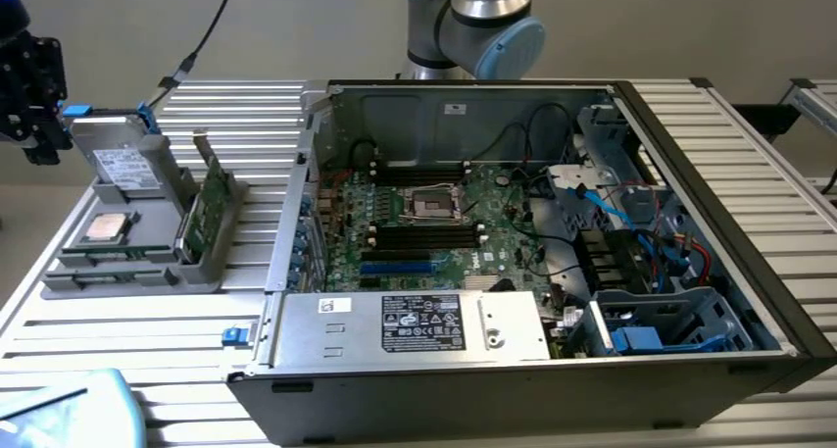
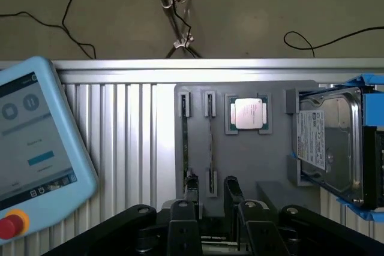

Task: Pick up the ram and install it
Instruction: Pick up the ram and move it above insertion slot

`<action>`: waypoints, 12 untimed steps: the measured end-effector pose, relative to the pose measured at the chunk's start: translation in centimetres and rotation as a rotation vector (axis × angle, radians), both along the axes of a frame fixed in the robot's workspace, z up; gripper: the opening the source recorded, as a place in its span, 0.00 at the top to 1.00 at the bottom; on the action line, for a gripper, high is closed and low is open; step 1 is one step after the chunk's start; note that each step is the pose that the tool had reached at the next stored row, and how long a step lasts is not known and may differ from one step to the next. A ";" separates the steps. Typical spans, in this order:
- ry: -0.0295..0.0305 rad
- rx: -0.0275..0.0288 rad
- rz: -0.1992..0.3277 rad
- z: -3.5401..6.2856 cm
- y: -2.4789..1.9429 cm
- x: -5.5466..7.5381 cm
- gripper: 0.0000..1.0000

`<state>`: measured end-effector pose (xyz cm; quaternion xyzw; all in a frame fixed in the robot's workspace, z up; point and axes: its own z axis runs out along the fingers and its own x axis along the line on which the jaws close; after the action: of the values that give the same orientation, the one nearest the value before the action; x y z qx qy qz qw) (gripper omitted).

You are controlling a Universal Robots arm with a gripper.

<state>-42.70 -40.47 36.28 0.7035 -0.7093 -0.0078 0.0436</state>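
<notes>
Two thin green boards stand on edge in the grey holder [image 2: 240,160], side by side in its long slots. The ram [image 2: 210,142] I'm lined up on is in the slot nearer the holder's middle. The other stick [image 2: 185,148] sits in the slot at the holder's edge. So it's parked there, not in the PC yet.

Long axis is the bit that matters. It runs along the slot, straight out from between my fingers [image 2: 233,187]. My gripper [image 2: 212,189] hangs over that end of the holder with one finger to each side of the line. Fingers are spread, nothing in them, and I'd say the pads face the board's flat sides. How high above the holder I am, honestly can't tell.

Further across the holder there's the processor chip [image 2: 249,114] in its pocket. After that comes the hard drive [image 2: 327,142], at the end opposite the ram. In the exterior view the open PC case [image 1: 523,399] sits just beside the holder, on the side with the big upright green card.
</notes>
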 end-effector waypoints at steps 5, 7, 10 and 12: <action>-0.0040 0.0000 0.002 -0.65 0.00 -0.4 0.69; -0.0063 0.0000 0.004 -0.98 0.00 -0.6 0.69; -0.0110 0.0001 0.005 -1.46 0.00 -0.9 0.69; -0.0143 0.0000 0.006 -1.74 -0.01 -0.9 0.69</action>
<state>-43.60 -40.49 34.53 0.7058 -0.7074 -0.0026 0.0385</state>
